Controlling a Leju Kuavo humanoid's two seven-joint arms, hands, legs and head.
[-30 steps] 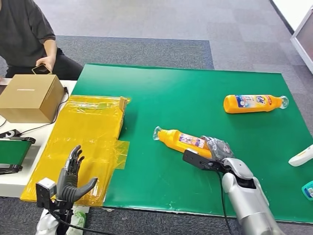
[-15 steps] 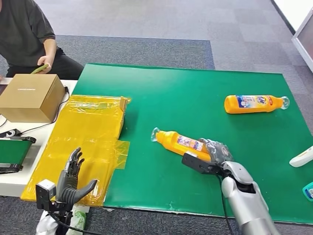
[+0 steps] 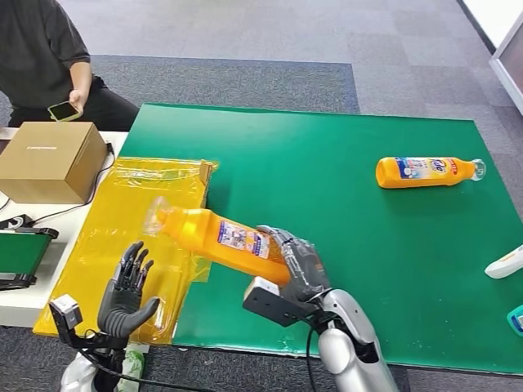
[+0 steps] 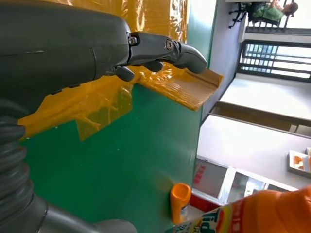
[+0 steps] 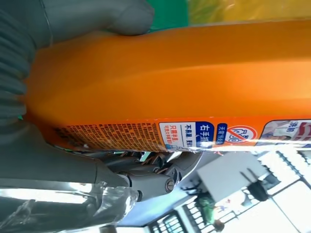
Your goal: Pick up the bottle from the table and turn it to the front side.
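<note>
Orange plastic bottle (image 3: 222, 237) lifted off green table (image 3: 370, 237), base gripped in right hand (image 3: 299, 263) fingers (image 3: 278, 237) for turning; left hand (image 3: 125, 291) fingers spread, empty.

Open green bench (image 3: 320, 171) is seen beyond the right hand (image 3: 302, 263); a second bottle (image 3: 426, 171) lies well apart, far right.

Cardboard box (image 3: 52, 162) beside yellow plastic sheet (image 3: 127, 237); a seated person (image 3: 43, 57) holds a phone (image 3: 62, 110).
</note>
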